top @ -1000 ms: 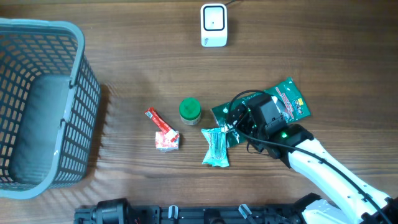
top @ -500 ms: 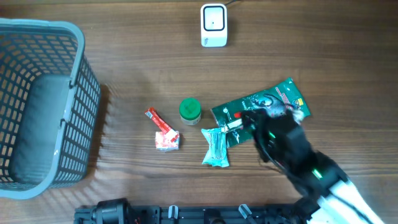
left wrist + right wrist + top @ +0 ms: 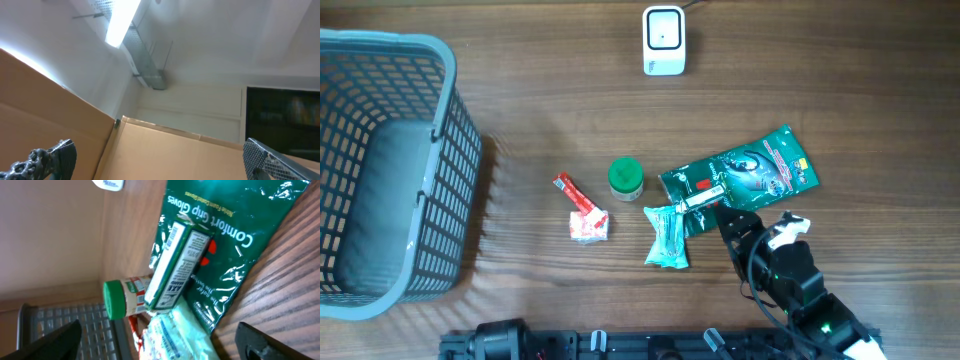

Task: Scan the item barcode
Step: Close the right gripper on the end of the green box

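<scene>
**Overhead:** the right gripper (image 3: 760, 230), jaws wide and empty, hovers just beside the glossy dark-green glove pouch (image 3: 750, 170). A slim green-and-white carton (image 3: 701, 197) lies on the pouch, and the white barcode scanner (image 3: 663, 40) stands well apart.

**Left wrist:** the left gripper (image 3: 160, 160), also wide, faces the ceiling.

**Right wrist:** the carton's barcode (image 3: 172, 234) faces the camera. The likely hazard is that closing catches pouch and carton together, or nudges the green-lidded jar (image 3: 116, 299).

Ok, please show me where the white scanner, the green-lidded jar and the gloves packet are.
white scanner (image 3: 663, 40): overhead view, middle of its face.
green-lidded jar (image 3: 625, 176): overhead view, on its lid.
gloves packet (image 3: 752, 170): overhead view, centre of its printed front.
</scene>
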Controlling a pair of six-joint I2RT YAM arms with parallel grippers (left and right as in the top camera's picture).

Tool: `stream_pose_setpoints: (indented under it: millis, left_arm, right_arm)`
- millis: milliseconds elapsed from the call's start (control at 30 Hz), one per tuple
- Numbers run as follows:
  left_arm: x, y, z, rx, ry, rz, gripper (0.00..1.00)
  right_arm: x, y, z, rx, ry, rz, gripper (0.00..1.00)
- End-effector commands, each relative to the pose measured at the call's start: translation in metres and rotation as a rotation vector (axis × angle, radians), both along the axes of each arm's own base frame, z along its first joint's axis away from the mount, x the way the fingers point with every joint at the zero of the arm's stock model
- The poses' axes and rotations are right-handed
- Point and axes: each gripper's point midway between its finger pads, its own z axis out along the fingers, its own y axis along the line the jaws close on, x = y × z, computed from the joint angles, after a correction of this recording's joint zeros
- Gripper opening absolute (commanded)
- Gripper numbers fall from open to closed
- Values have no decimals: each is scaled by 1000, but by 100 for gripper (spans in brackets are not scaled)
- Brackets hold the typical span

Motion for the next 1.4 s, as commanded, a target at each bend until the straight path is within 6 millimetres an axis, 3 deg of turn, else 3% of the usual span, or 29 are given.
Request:
stream_pose_setpoints:
  millis: [0, 100, 267, 400, 667, 867, 1200, 1367]
  left_arm:
    - [7, -1, -3, -1, 13, -8, 100]
    - [13, 0, -6, -3, 27, -7, 100]
    - [14, 0, -6, -3, 27, -7, 100]
    - [14, 0, -6, -3, 28, -7, 100]
    - [16, 0, -6, -3, 31, -7, 100]
    - [16, 0, -6, -3, 31, -7, 100]
    - [16, 0, -6, -3, 31, -7, 100]
    - [16, 0, -6, -3, 31, -7, 100]
  right_arm:
    - [3, 7, -7, 18, 40, 9, 100]
    - [6, 13, -21, 37, 109, -1, 100]
    - [26, 26, -26, 74, 91, -6, 100]
    - [30, 35, -52, 103, 166, -14, 98]
    - [35, 42, -78, 120, 192, -8, 64]
    - [38, 42, -74, 83, 145, 16, 46]
    - [41, 49, -60, 49, 44, 94, 31]
    - [38, 58, -53, 44, 1, 166, 30]
